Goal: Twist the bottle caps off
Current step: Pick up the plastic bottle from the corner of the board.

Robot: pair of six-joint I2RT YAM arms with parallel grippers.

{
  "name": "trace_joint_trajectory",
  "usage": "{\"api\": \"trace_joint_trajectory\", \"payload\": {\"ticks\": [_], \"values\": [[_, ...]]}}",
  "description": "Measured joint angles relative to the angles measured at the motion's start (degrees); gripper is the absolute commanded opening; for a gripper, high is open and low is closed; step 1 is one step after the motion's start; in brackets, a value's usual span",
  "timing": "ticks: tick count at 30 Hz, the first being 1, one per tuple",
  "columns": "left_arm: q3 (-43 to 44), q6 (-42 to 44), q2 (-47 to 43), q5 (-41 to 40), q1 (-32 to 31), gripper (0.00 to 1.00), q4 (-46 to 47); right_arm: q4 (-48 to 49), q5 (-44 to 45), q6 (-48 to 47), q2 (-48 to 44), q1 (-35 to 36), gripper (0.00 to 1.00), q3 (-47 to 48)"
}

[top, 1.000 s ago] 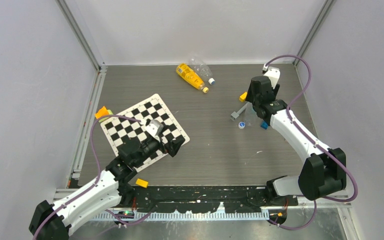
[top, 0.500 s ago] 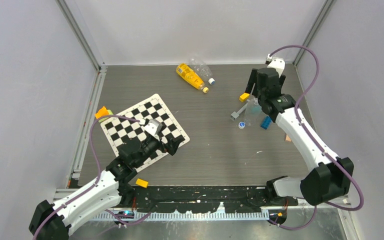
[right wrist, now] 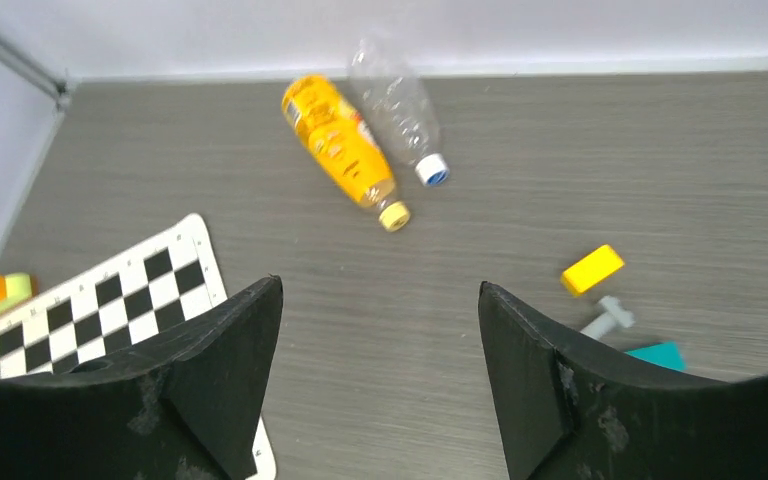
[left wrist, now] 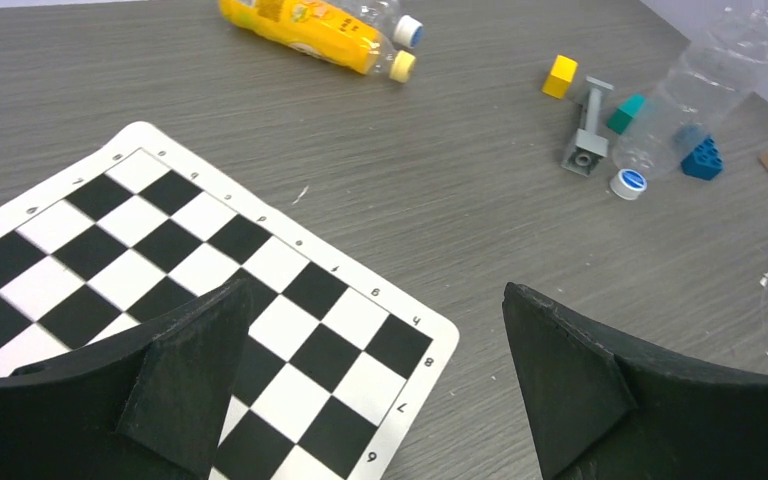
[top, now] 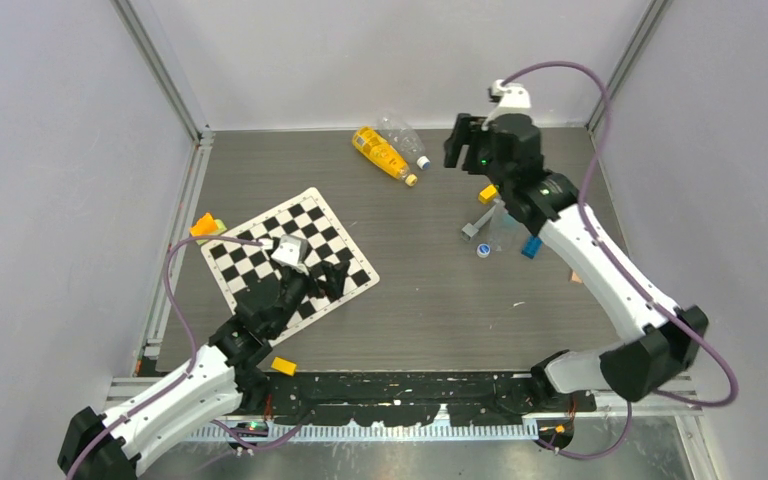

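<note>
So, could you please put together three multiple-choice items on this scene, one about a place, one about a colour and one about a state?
1. Where does the yellow bottle lie?
A. At the near edge.
B. At the far side, beside a clear bottle.
C. Upright in the middle.

2. What colour is its cap?
A. Red.
B. Green.
C. Yellow.

3. The left claw, over the chessboard, is:
A. Open and empty.
B. Shut on a cap.
C. Shut on a bottle.

Answers:
1 B, both bottles lie together far from the arms.
2 C, the cap matches the bottle.
3 A, its fingers stand apart with nothing between.
</note>
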Motion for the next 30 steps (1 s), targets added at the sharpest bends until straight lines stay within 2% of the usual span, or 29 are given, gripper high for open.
{"api": "trace_joint_trajectory", "payload": {"ticks": [3, 9, 12, 23, 30], "values": [[-0.28, -0.72, -1.29, -3.08, 0.00, 1.00, -1.09, 0.20, 0.24, -0.13, 5.77, 2.60, 0.76, 1.25], [-1.33, -2.03, -4.35, -8.37, 0.00, 1.00, -2.32, 2.71, -3.17, 1.66, 15.10, 2.62, 0.75, 1.36], [-1.33, -2.82, -5.14, -9.51, 0.00, 1.00, -2.60, 3.41, -4.76, 2.12, 21.92, 2.58, 0.74, 4.44], [-1.33, -4.72, -3.82, -9.18, 0.00, 1.00, -2.78, 0.24, -5.29, -1.33, 52.50, 2.56, 0.75, 30.36], [-1.33, -5.75, -3.15, -8.57, 0.00, 1.00, -2.91, -2.19, -6.29, -3.78, 66.03, 1.27, 0.75, 48.19]]}}
